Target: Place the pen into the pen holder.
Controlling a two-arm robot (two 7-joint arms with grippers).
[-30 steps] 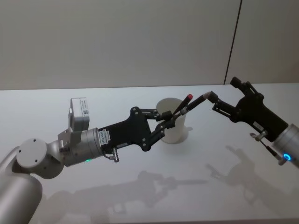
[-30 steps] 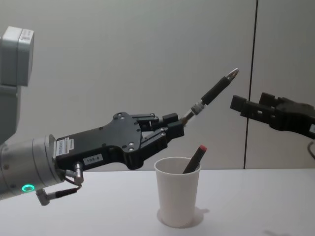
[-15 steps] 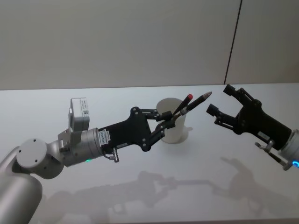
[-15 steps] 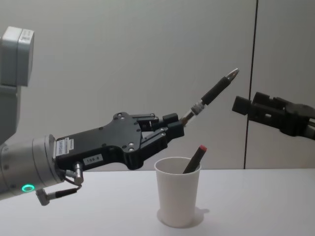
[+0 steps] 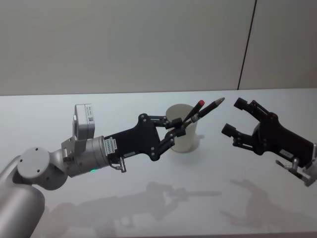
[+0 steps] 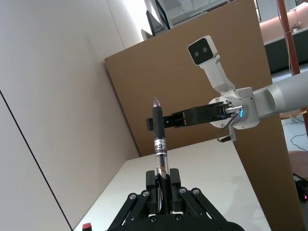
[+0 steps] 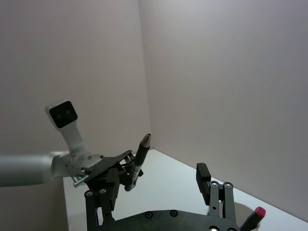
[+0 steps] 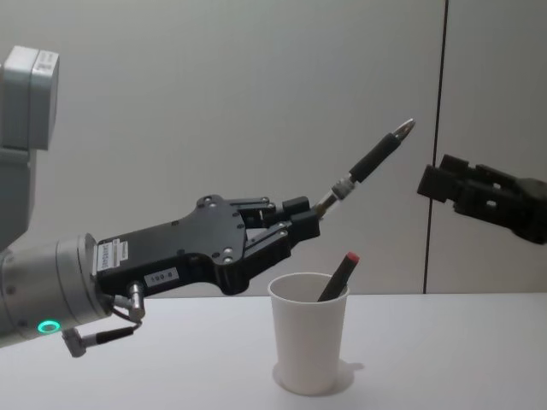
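The right tool (image 5: 233,117) has drawn back from the pen (image 5: 205,109). A second ago its fingers were at the pen's tip. Now it hangs apart from the pen, off to the right, with its fingers spread wide and nothing between them.

The left tool (image 5: 177,130) has not moved. It stays clamped on the lower end of the pen, which slants up and to the right, its pointed tip free in the air above and past the cup (image 5: 185,141).

The cup is a white paper one. It stands upright on the table (image 5: 49,114), where it stood before, just below the left tool's fingers in the chest view. A second pen with a red end (image 5: 200,103) leans inside it, poking out over the rim.

The table is plain white and carries the soft shadows of both arms. Behind it is a bare grey wall (image 5: 124,44) with one dark vertical seam (image 5: 246,49). In the left wrist view a brown board (image 6: 240,48) stands behind the right arm.
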